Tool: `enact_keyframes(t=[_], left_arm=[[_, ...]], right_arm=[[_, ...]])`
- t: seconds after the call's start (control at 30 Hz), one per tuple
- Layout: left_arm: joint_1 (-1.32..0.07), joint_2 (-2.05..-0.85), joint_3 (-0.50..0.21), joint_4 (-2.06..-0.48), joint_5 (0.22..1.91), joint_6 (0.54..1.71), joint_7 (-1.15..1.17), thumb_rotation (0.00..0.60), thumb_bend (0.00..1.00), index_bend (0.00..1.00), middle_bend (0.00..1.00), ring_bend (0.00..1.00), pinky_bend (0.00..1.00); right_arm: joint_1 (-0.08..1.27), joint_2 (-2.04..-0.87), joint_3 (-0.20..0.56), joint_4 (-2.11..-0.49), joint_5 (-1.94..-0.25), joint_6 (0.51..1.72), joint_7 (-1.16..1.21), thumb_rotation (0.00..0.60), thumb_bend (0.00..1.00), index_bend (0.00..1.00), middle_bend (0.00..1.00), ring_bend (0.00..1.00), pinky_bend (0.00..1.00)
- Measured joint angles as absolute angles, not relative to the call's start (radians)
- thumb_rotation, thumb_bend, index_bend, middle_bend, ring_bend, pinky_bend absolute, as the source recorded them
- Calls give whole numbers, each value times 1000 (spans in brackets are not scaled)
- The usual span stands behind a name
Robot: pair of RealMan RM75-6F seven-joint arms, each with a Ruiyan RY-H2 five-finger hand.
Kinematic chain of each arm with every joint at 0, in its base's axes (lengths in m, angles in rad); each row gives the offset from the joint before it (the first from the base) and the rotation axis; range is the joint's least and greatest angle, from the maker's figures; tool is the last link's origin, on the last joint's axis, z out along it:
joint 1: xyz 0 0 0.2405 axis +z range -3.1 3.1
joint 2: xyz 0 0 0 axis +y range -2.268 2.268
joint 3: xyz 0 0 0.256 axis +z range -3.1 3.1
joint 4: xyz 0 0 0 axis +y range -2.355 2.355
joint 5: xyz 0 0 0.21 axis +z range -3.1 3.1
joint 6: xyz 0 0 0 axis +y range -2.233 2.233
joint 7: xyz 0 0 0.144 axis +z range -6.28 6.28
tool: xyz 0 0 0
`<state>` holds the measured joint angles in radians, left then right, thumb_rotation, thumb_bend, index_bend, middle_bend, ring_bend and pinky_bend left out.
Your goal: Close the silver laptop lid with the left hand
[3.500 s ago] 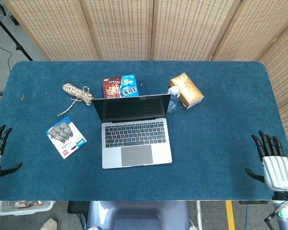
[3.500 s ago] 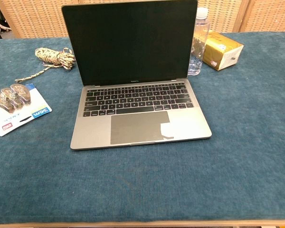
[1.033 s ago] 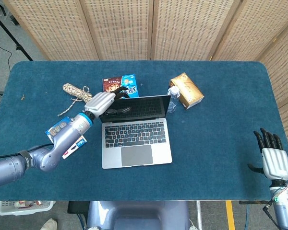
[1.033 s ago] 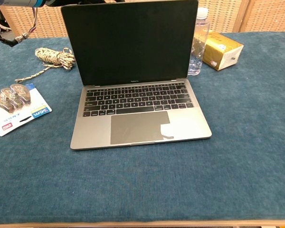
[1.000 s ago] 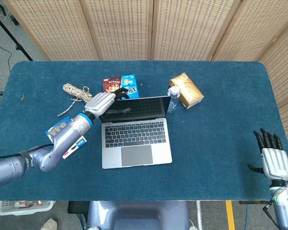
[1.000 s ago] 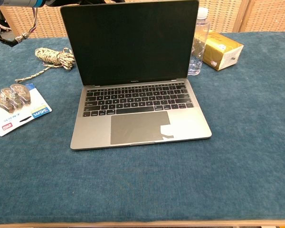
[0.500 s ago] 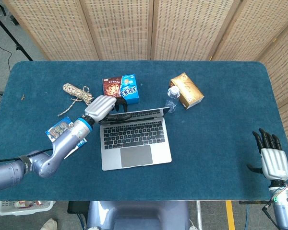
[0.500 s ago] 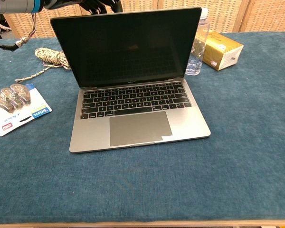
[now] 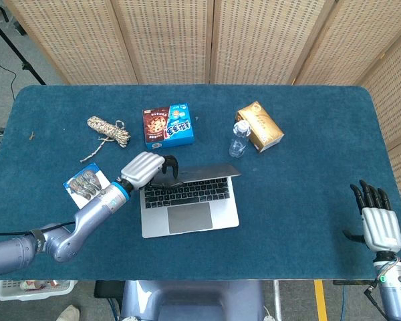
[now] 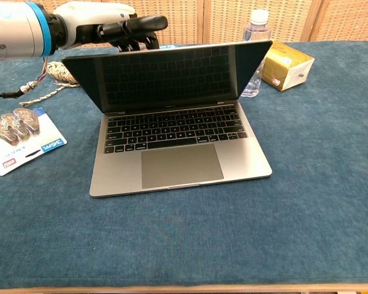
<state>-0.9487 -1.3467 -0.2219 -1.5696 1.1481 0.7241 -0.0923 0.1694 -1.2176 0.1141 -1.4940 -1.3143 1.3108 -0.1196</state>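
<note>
The silver laptop [image 9: 187, 200] [image 10: 172, 147] lies in the middle of the blue table, its lid tilted well forward over the keyboard, roughly half closed. My left hand [image 9: 146, 169] [image 10: 107, 27] rests on the lid's top edge near its left corner, its black fingers [image 10: 138, 26] lying over the back of the lid. Nothing is gripped in it. My right hand [image 9: 377, 224] hovers with fingers spread at the table's front right edge, far from the laptop, holding nothing. It does not show in the chest view.
Behind the laptop stand a clear water bottle [image 9: 240, 138] [image 10: 257, 46], a gold box [image 9: 259, 126] [image 10: 286, 65] and a snack box [image 9: 168, 125]. A coil of rope [image 9: 108, 130] and a tape pack [image 9: 85, 186] [image 10: 18, 138] lie to the left.
My left hand has moved toward the front with the lid's edge, and the lid has tipped from near upright to about half closed. The right hand has stayed in place.
</note>
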Motion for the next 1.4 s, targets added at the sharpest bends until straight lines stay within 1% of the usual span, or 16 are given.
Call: enact_keyframes(t=[0.37,0.87,1.27,1.33,1.4], left_arm=[[-912,-1410,-165,-1568,1210,768,-89,0,0,518,391,456,459],[-879,-1497,-120,-1486,1240,751,-149,0,0,518,391,450,459],[-868,-1552,-106,-1411,1264,733,-195,0,0,518,391,448,459],[-867,-1554,-107,-1406,1266,731,-198,0,0,518,389,439,459],[-867,-1553,-108,-1406,1269,730,-206,0,0,511,361,405,447]], right_arm=[[171,-1215,112,-1498,-1309,1304,-124,600,0,0,0,0,0],[174,-1214,108,-1501,-1306,1298,-128,600,0,0,0,0,0],[175,-1212,109,-1500,-1302,1293,-125,600,0,0,0,0,0],[175,-1212,108,-1500,-1302,1292,-125,600,0,0,0,0,0],[175,-1211,109,-1501,-1302,1294,-123,600,0,0,0,0,0]])
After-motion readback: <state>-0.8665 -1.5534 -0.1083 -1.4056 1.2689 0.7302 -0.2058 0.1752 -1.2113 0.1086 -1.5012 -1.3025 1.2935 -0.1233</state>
